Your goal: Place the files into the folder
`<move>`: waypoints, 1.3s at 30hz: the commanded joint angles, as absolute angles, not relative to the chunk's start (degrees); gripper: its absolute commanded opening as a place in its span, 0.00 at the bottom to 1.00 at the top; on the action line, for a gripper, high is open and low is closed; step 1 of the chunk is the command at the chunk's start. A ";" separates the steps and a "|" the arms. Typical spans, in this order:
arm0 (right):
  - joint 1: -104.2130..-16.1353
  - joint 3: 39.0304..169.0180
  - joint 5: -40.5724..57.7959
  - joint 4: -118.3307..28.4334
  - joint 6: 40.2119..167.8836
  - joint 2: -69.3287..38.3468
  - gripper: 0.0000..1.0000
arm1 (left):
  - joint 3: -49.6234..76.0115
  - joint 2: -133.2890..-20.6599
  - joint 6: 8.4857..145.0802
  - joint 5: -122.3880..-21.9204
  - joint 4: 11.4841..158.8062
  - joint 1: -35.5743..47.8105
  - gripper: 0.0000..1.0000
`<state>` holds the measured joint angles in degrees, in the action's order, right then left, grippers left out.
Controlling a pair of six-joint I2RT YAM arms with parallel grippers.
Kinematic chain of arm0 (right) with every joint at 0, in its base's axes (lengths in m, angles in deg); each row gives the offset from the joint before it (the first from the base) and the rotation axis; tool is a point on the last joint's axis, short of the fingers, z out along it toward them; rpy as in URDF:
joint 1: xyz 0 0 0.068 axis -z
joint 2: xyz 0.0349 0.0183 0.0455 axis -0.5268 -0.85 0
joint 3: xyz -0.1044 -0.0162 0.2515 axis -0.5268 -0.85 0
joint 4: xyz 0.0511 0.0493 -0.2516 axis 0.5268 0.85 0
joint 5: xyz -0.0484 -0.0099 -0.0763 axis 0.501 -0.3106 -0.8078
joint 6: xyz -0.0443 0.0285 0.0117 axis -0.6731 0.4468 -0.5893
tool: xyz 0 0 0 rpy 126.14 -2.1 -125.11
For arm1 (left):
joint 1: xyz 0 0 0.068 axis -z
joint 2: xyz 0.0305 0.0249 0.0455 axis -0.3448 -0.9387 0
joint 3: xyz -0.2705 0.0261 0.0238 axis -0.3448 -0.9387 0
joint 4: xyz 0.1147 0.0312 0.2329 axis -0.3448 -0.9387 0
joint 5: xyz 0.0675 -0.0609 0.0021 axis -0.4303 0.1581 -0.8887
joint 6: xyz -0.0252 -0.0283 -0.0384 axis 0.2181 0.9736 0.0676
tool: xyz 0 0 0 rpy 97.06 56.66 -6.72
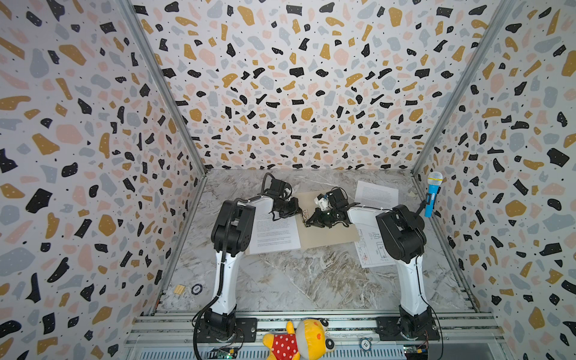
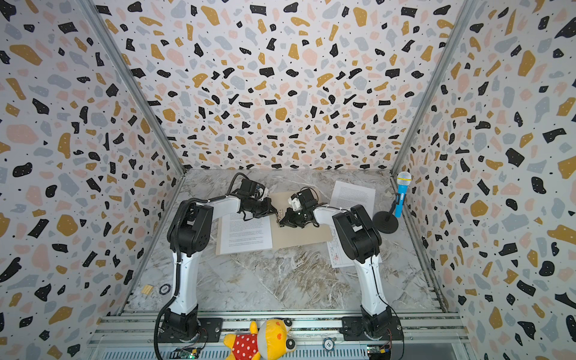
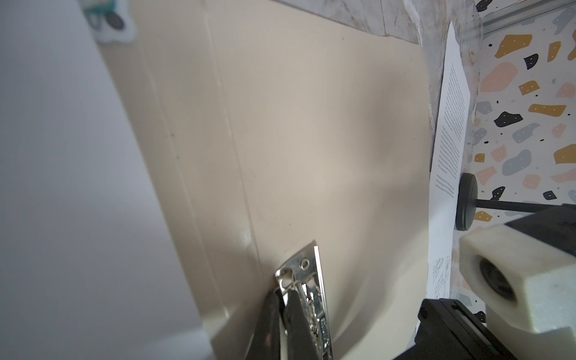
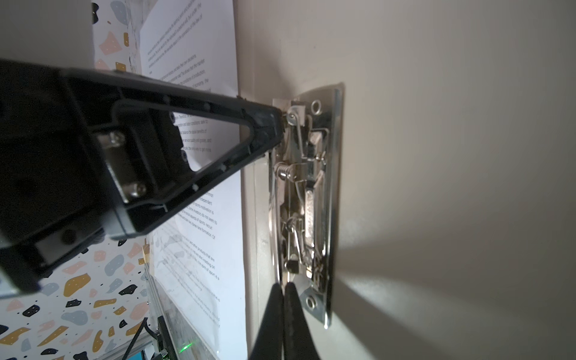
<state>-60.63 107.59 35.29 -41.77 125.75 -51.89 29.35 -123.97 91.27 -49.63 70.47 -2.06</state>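
Yellow plush toy [image 1: 296,338] on the front rail, bare marble table [image 1: 311,277] just beyond. Further in, the diagram sheet [image 1: 369,252] lies right, partly under the right arm, and a text sheet [image 1: 274,233] sits on the left flap of the open tan folder [image 1: 327,237]. Both arms meet at the metal clip [image 4: 308,199] on the spine: left gripper [image 3: 282,294] jaws together, tips against one end; right gripper [image 4: 283,288] jaws together at the other end. Back right, the second text sheet [image 1: 377,194] lies beside the folder, near a blue microphone [image 1: 433,193].
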 commanded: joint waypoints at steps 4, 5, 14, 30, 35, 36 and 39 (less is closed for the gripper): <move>-60.11 106.96 35.07 -37.02 127.76 -51.55 0.00 | 27.78 -128.66 88.61 -57.34 63.47 -3.29 0.02; -60.25 107.08 35.13 -37.82 128.15 -51.31 0.00 | 28.38 -128.73 88.17 -57.28 63.01 -3.30 0.02; -60.27 108.68 38.79 -43.93 132.42 -50.92 0.06 | 30.10 -128.78 87.82 -55.67 61.66 -3.30 0.03; -56.01 98.88 36.58 -51.33 133.62 -43.62 0.35 | 27.85 -126.70 93.54 -52.72 65.70 -3.39 0.06; -55.87 99.90 33.37 -44.36 128.32 -45.65 0.35 | 25.50 -124.54 99.19 -51.48 70.13 -3.46 0.12; -55.79 100.15 33.11 -43.37 127.57 -46.22 0.35 | 24.93 -123.91 100.23 -51.47 70.96 -3.45 0.13; -55.52 100.16 32.80 -42.52 126.39 -46.76 0.35 | 23.25 -122.17 102.83 -51.47 73.12 -3.39 0.15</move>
